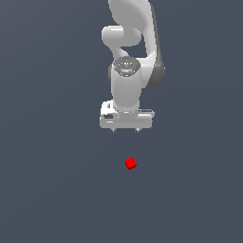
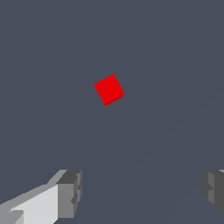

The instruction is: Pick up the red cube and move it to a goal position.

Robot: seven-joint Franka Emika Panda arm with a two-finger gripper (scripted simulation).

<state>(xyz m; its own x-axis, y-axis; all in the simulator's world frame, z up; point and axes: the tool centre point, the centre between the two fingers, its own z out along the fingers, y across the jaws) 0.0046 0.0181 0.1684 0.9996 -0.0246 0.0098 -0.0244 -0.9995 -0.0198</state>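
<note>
One arm, one end effector (image 1: 126,130), one red cube (image 1: 131,163), nothing else on the flat grey bench (image 1: 47,190). White Panda arm (image 1: 127,71) hangs down from the top of the exterior view, wrist pointing straight down. End effector sits above the bench, fingers spread wide with nothing between them; wrist view shows both fingertips (image 2: 70,192) far apart at the frame edges. Red cube lies on the bench, below the end effector in the exterior view and slightly toward that view's right, well apart from it, untouched. Its faces are turned at an angle to the fingers in the wrist view (image 2: 109,89). Step in hand looks like the approach. To do it well: centre over the cube first, rotate the wrist so the pads meet flat faces, not corners, then descend straight and close. No goal marker visible, so cannot tell where it goes.
</note>
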